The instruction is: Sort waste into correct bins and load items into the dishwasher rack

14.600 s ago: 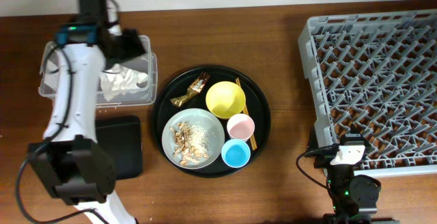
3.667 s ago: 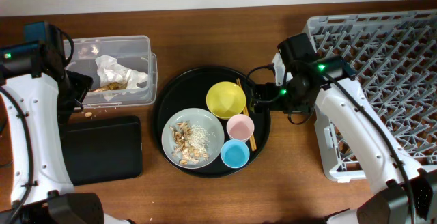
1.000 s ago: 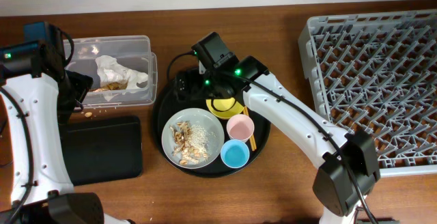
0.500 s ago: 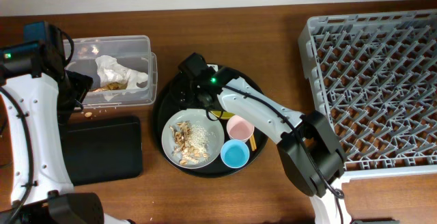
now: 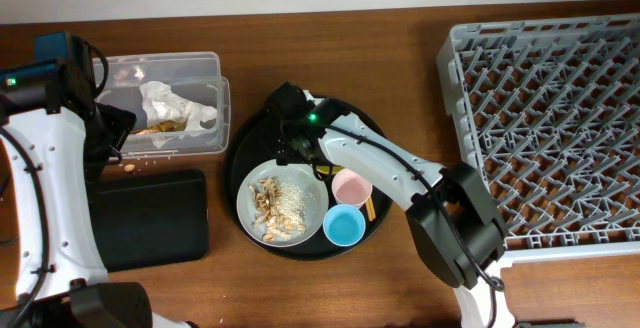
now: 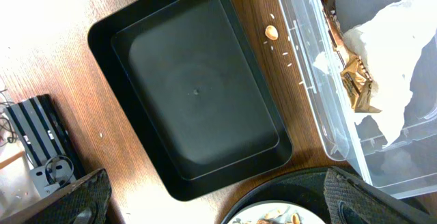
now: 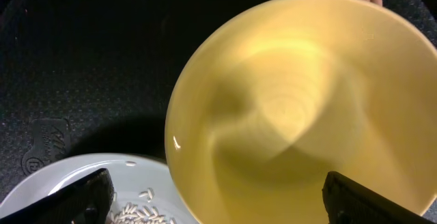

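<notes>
Hovering above the yellow bowl on the round black tray, my right gripper has its fingers spread wide and grips nothing. The bowl sits just beside the grey plate of crumbs, well apart from the rack. My left gripper, also spread and empty, hangs over the flat black tray beside the clear tub holding the white wrapper and, I think, brown scraps.

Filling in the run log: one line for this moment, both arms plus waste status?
left gripper open, empty, by black tray | right gripper open, over yellow bowl | wrapper in clear tub | scraps on grey plate
</notes>
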